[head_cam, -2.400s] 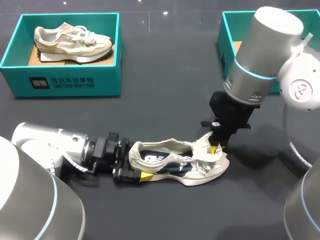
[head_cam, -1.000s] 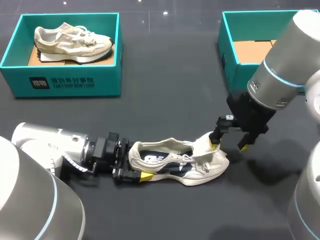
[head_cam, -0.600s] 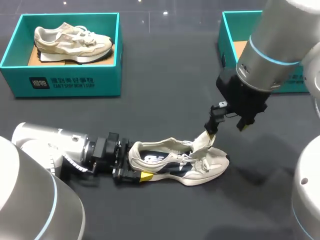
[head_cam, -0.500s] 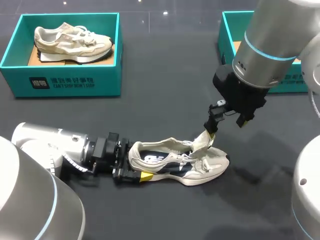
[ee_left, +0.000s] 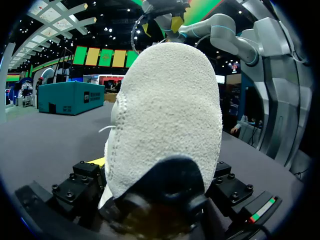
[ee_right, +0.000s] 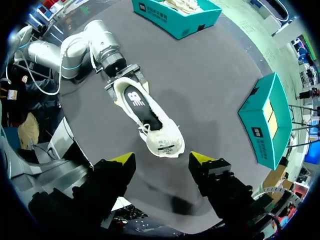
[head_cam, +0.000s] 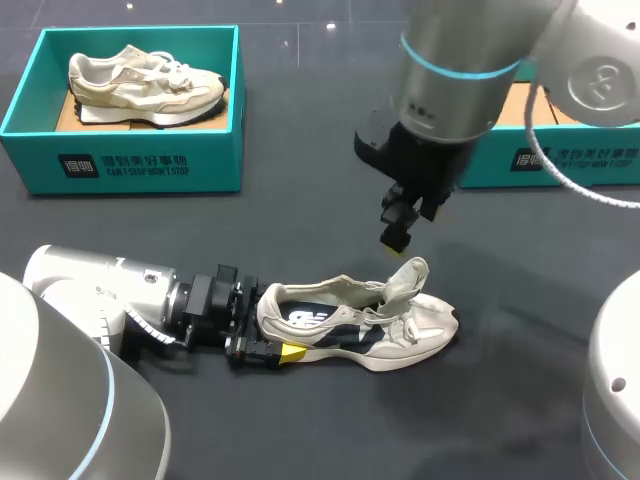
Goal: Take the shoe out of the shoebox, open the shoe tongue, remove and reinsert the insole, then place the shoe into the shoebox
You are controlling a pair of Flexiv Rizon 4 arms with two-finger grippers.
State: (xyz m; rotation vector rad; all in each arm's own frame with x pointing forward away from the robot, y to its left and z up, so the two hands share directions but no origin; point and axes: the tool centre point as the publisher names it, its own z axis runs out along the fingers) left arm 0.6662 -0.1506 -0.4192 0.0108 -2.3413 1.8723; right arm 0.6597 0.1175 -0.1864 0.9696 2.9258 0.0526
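A cream sneaker (head_cam: pixel 400 335) lies on its sole on the dark table, its tongue (head_cam: pixel 406 277) pulled up and its dark insole (head_cam: pixel 305 316) showing. My left gripper (head_cam: pixel 262 322) lies flat at the heel, with a finger on each side, shut on the shoe; the heel (ee_left: pixel 167 115) fills its wrist view. My right gripper (head_cam: pixel 398 232) hangs above the tongue, open and holding nothing. From its wrist view the right gripper (ee_right: pixel 162 160) looks down on the sneaker (ee_right: pixel 162 140) and its insole (ee_right: pixel 137 100), far below the fingers.
A teal shoebox (head_cam: pixel 140 165) at the back left holds a second sneaker (head_cam: pixel 145 85). Another teal shoebox (head_cam: pixel 570 155) stands at the back right, partly behind my right arm, and shows in the right wrist view (ee_right: pixel 265 120).
My right gripper let go of the tongue, rose, and swung left to hang over the shoe. The tongue stays up. The left arm and shoe have not moved.
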